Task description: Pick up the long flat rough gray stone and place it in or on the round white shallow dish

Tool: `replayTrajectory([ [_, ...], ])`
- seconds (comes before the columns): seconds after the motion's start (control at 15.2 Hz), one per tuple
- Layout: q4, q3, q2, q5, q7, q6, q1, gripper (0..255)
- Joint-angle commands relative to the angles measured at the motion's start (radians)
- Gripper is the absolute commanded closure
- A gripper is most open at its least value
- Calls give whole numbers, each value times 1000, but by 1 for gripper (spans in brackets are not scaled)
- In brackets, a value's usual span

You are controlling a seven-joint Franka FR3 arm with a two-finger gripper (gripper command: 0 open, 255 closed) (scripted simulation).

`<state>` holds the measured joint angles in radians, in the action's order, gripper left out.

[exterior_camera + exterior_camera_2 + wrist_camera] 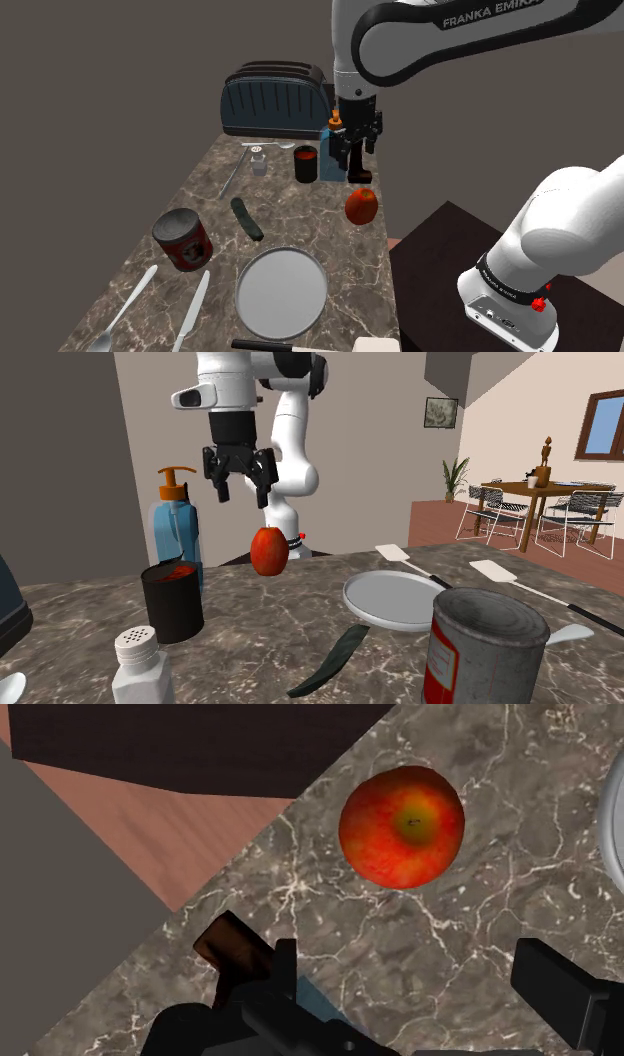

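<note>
Gripper (355, 160) (240, 482) (408, 954): jaws spread wide, nothing between them and nothing touched. We see it hanging in the air above the far end of the marble tabletop (310, 225). In the wrist view bare marble lies between the two fingers (285, 966).

Closest by: a red apple (362, 205) (268, 550) (402, 826) sits on the tabletop just below and ahead of the gripper, clear of it. A blue soap bottle with an orange pump (177, 527) and a dark cup (305, 164) (171, 602) stand beside it. A white shaker (259, 160) and a dark toaster (272, 100) lie further toward the shoulder view's left.

Stone (247, 219) (333, 660): long, dark, lying flat on the tabletop, well apart from the gripper. We place it between a red-labelled can (183, 240) and the apple.

Dish (281, 291) (395, 598): round, pale, shallow, near the stone's end.
</note>
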<state>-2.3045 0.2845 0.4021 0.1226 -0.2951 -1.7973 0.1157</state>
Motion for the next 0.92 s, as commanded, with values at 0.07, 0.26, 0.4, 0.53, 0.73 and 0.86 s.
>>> replayTrajectory([
  [0.07,66,47,-112,-5,-73,-45,5,0],
  [0.26,137,91,-218,-21,-151,-79,14,0],
  [0.4,190,116,-293,-39,-204,-97,22,0],
  [0.53,249,137,-370,-64,-258,-110,33,0],
  [0.73,348,160,-490,-108,-339,-121,58,0],
  [0.86,422,169,-573,-141,-390,-122,80,0],
])
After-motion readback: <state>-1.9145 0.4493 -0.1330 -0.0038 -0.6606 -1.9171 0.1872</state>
